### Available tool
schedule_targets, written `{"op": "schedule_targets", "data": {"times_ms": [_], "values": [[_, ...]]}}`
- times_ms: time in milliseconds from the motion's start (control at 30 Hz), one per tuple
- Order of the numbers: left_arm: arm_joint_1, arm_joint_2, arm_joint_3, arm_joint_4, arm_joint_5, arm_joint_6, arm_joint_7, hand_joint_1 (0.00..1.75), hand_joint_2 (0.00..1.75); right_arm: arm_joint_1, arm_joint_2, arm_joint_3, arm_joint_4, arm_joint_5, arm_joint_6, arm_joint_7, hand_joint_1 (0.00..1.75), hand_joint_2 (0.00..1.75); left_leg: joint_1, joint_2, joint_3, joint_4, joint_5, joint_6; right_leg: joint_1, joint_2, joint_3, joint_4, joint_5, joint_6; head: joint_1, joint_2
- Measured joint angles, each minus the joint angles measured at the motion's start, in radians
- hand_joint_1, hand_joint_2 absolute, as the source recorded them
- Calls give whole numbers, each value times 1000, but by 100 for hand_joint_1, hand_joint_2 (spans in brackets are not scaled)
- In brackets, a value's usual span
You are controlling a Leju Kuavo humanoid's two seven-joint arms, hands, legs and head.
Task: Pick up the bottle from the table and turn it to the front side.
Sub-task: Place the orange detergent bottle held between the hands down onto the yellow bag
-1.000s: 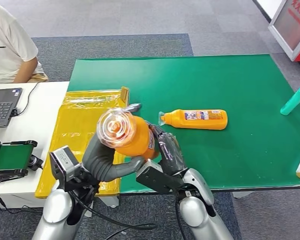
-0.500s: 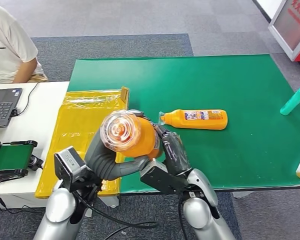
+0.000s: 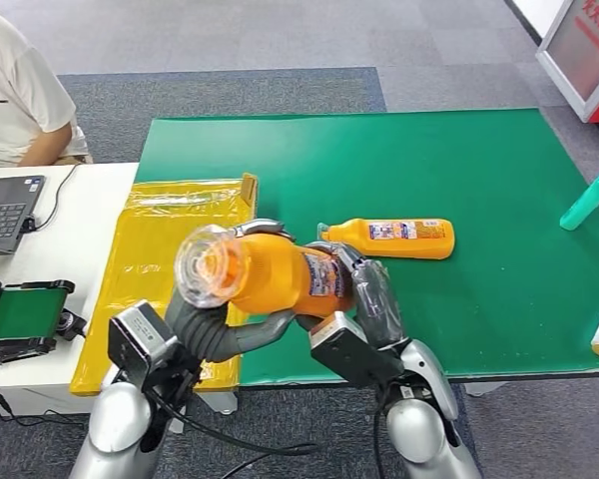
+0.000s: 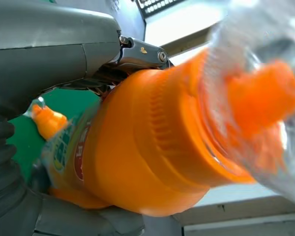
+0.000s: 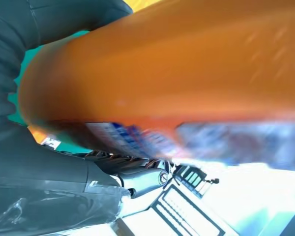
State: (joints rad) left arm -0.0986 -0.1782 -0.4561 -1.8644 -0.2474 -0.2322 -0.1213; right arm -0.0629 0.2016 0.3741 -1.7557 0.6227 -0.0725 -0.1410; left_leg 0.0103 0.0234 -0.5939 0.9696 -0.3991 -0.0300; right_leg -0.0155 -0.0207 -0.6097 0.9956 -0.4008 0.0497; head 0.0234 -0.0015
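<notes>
Both my left hand and right hand grip the orange bottle, now swung level above the green table's near edge; label turning frontward

The orange bottle is smooth, glossy plastic with a clear plastic cap cover and a printed label. Beside it, the left hand has matt grey thumb and silver metal links; the right hand is wrapped in shiny clear film. Behind the bottle, the table carries a matt green mat. Left of the bottle lies a glossy, crinkled yellow plastic bag.
</notes>
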Motion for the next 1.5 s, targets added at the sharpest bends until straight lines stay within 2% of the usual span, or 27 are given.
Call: {"op": "schedule_targets", "data": {"times_ms": [67, 100, 267, 367, 600, 833, 1167, 1333, 1500], "values": [[16, -1, 30, -19, -74, 6, 7, 175, 175, 14, -1, -22, -19, -11, 26, 1, 6, 175, 0, 0, 0, 0, 0, 0, 0, 0, 0, 0, 0, 0, 0, 0], [24, -2, 45, -28, -132, 15, 12, 175, 175, 21, -2, -37, -29, -24, 44, 3, 0, 175, 0, 0, 0, 0, 0, 0, 0, 0, 0, 0, 0, 0, 0, 0], [52, -5, 115, -52, -513, 126, 25, 175, 175, 46, 1, -126, -100, -92, 99, 5, 0, 175, 0, 0, 0, 0, 0, 0, 0, 0, 0, 0, 0, 0, 0, 0], [57, -3, 188, -53, -654, 178, 38, 175, 175, 61, 4, -168, -159, -103, 112, 4, 0, 175, 0, 0, 0, 0, 0, 0, 0, 0, -1, 0, 0, 0, 0, 0], [70, -14, 283, -50, -681, 180, 33, 175, 175, 89, 8, -202, -249, -107, 124, 2, 0, 175, 0, 0, 0, 0, 0, 1, 0, 0, -1, 0, 0, 0, 0, 0], [75, -21, 320, -48, -709, 182, 32, 175, 175, 113, 11, -214, -294, -108, 126, 1, 0, 175, 0, 0, 0, 0, 0, 0, 0, 0, -1, 0, 0, 0, 0, 0], [68, -16, 368, -14, -1082, 202, 98, 175, 175, 130, 12, -245, -359, -211, 171, -29, 0, 175, 0, 0, 0, 0, 0, 0, 0, 0, -1, 0, 0, 0, 0, 0], [43, 12, 377, 54, -1257, 202, 122, 175, 175, 130, 12, -260, -396, -279, 214, -45, 0, 175, 0, 0, 0, 0, 0, 0, 0, 0, -1, 0, 0, 0, 0, 0], [-1, 92, 350, 169, -1304, 212, 182, 175, 175, 130, 12, -264, -435, -306, 237, -62, 0, 175, 0, 0, 0, 0, 1, 0, 0, 0, -2, 0, 0, 0, 0, 0]]}}
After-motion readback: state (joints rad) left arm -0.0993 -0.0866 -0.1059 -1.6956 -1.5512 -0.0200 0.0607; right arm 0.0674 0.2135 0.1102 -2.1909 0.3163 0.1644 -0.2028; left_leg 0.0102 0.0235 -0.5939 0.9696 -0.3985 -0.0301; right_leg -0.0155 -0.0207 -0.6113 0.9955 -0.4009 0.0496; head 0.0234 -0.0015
